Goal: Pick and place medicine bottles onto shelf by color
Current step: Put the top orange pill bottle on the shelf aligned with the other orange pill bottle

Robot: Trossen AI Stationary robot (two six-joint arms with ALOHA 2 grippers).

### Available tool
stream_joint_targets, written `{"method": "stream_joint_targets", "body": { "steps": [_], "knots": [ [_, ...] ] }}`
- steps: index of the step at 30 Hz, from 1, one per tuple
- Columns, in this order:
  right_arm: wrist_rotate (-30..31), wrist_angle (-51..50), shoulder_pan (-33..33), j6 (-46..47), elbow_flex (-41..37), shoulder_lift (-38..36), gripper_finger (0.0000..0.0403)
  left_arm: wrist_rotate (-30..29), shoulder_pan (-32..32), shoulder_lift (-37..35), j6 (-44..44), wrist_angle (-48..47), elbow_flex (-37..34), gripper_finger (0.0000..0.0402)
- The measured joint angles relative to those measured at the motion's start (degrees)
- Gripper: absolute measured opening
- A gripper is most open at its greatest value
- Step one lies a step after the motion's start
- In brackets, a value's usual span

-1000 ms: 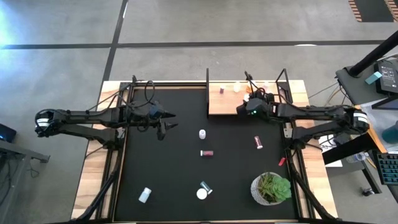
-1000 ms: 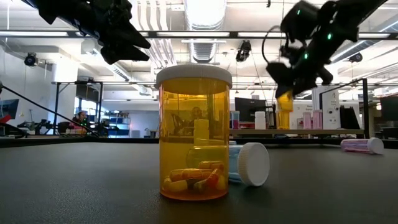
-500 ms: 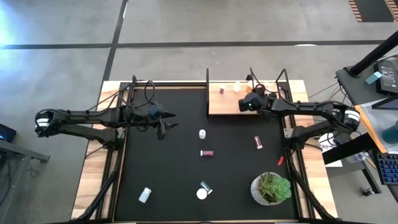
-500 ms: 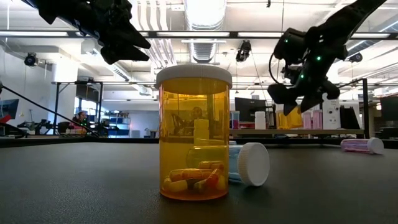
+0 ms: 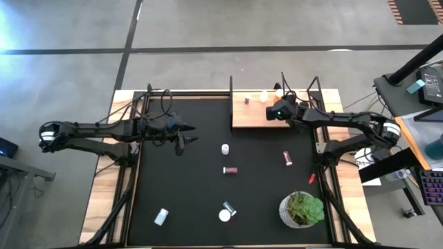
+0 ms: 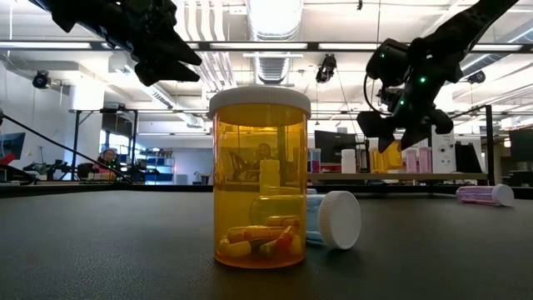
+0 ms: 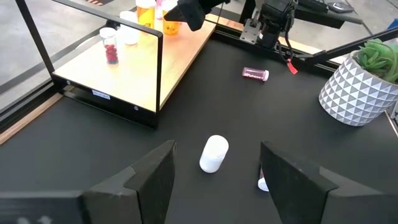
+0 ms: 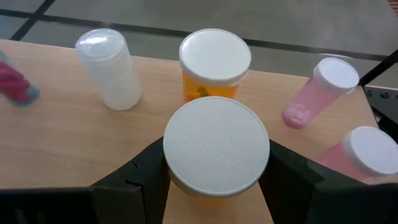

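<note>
I work in an open lab hall: exposed ceiling ducts [image 6: 275, 62], strip lights [image 6: 100, 43], monitors [image 6: 326, 143] on desks, concrete floor [image 5: 62, 76].

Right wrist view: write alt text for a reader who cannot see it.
The right gripper holds a white-capped orange bottle between its dark fingers over the wooden shelf. Beyond it on the shelf stand another orange bottle, a clear white bottle and two pink bottles to one side.

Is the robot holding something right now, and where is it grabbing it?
Yes. The right tool holds an orange medicine bottle by its sides just under the white cap, above the shelf. The left tool is open, holding nothing.
</note>
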Motion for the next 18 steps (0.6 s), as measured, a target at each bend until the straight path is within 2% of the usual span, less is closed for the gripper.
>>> {"method": "stream_joint_targets", "body": {
  "steps": [18],
  "knots": [
    [-0.46,0.00,-0.18,0.04,0.00,0.01,0.0196,-0.02,0.00,0.00,-0.07,0.00,0.00,0.0215]
  ]
}}
